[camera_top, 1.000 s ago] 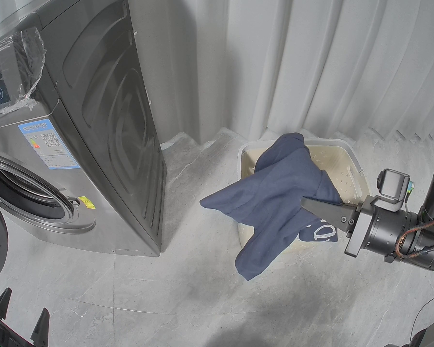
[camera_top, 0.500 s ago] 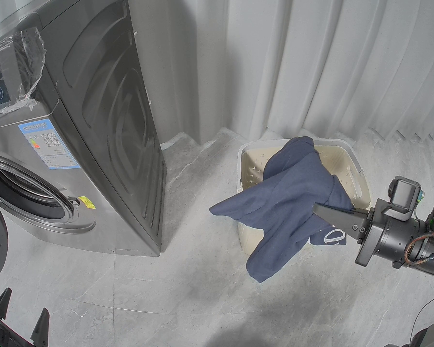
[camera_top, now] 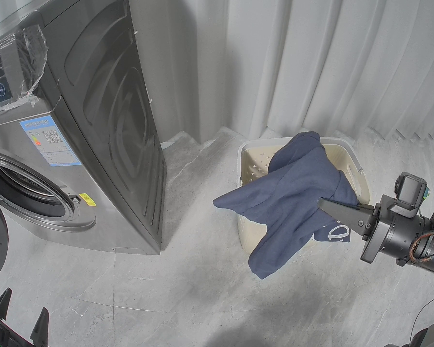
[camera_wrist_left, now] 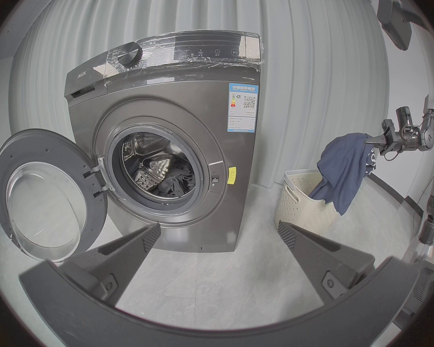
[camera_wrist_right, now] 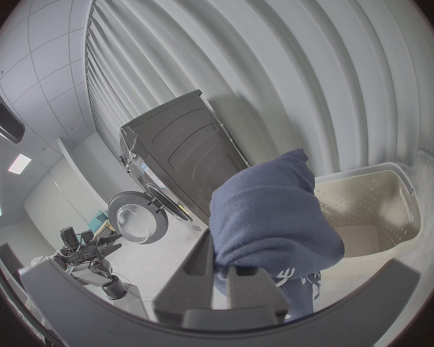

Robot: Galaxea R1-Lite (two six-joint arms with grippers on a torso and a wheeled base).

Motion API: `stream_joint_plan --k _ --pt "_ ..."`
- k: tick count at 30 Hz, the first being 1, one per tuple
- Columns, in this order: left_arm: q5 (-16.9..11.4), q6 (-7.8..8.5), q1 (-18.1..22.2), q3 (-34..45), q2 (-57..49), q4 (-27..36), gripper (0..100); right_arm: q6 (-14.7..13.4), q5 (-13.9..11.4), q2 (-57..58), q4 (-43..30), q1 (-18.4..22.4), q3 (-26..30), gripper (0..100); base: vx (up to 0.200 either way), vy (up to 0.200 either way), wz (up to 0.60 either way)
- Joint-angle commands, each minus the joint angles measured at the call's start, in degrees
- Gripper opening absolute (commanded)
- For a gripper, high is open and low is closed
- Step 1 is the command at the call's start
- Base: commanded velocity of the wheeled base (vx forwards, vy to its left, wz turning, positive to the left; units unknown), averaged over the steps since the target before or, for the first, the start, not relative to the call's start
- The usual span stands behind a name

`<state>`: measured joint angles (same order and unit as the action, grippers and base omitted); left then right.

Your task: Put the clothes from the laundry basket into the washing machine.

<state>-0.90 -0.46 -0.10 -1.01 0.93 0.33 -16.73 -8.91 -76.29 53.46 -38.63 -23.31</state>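
My right gripper [camera_top: 329, 204] [camera_wrist_right: 221, 266] is shut on a navy blue garment [camera_top: 289, 201] [camera_wrist_right: 270, 218] [camera_wrist_left: 345, 167], which hangs in the air over the cream laundry basket [camera_top: 358, 169] [camera_wrist_right: 371, 208] [camera_wrist_left: 299, 203]. The grey washing machine [camera_top: 96, 121] [camera_wrist_left: 178, 136] stands at the left with its round door [camera_wrist_left: 43, 193] swung open; dark clothes [camera_wrist_left: 176, 181] lie in the drum. My left gripper [camera_top: 20, 314] [camera_wrist_left: 217, 234] is open low down, in front of the machine, holding nothing.
White curtains [camera_top: 323, 49] hang behind the basket and the machine. Grey tiled floor [camera_top: 188, 275] stretches between the machine and the basket.
My right gripper has drawn back to the right with the garment, which now hangs a little farther right over the basket. The left gripper has moved a little.
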Motion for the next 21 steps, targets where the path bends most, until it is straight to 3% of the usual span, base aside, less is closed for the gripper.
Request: stream_joint_plan --k 1,11,14,21 --pt "0.0 -0.15 0.0 0.8 -0.9 0.0 100 0.0 0.1 -0.8 0.2 0.1 -0.1 0 -0.2 0.0 0.0" --pt "0.0 0.2 0.0 0.8 -0.9 -0.1 100 0.0 0.3 -1.1 0.1 0.2 -0.1 0 -0.2 0.0 0.0" --pt "0.0 -0.06 0.0 0.8 -0.9 0.0 100 0.0 0.2 -1.1 -0.2 0.2 0.1 0 0.0 0.0 0.0" --pt "0.1 -0.24 0.0 0.8 -0.9 0.0 100 0.0 0.2 -1.5 -0.1 0.1 0.1 0 0.0 0.2 0.0"
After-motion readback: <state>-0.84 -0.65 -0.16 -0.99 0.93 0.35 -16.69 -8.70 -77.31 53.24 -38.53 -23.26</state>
